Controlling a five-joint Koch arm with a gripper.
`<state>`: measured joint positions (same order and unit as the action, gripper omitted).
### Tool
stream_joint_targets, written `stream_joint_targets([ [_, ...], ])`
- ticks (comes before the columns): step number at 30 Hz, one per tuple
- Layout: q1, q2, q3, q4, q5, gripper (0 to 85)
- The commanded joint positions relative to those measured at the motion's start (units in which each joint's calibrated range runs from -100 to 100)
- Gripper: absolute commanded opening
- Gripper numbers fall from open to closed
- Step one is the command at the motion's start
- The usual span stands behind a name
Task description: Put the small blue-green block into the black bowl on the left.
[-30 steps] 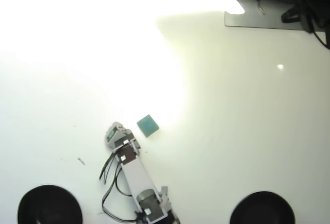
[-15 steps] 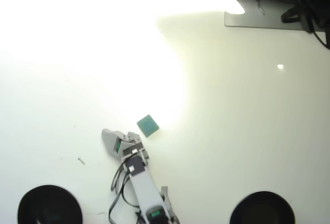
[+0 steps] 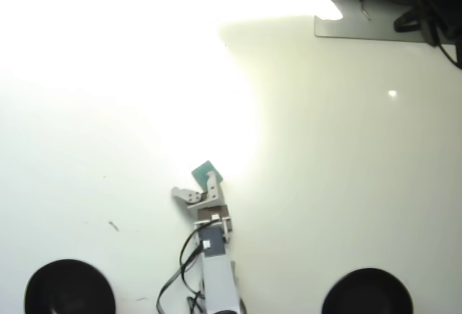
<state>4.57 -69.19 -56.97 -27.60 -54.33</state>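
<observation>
Glossy white bench [image 3: 346, 184], glare-washed at ten o'clock.
Grey plastic pincer [image 3: 197, 186] spread, one tip overlapping the small matte teal block [image 3: 204, 170]; round black bowl [image 3: 69, 287] at seven o'clock.

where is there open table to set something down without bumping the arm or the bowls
Bare table runs wide right of the arm, from the stand foot to the right bowl. The left side above the left bowl is free. Crowded: around the teal block at the jaws.

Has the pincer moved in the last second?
Yes. The pincer swung right in the overhead view, away from the left bowl, and now partly overlaps the block. The block itself hasn't shifted.
</observation>
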Motion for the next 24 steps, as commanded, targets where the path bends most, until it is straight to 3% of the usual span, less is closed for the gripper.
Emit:
stream_joint_targets([
  [1, -1.03, -1.13, 0.69, 4.46, -3.22, 44.1],
  [7, -2.59, 0.26, -5.14, 10.94, -5.42, 44.1],
  [18, -5.57, 18.58, -12.25, 33.16, -8.30, 44.1],
  [24, -5.52, 23.61, -13.18, 36.48, -8.64, 43.7],
])
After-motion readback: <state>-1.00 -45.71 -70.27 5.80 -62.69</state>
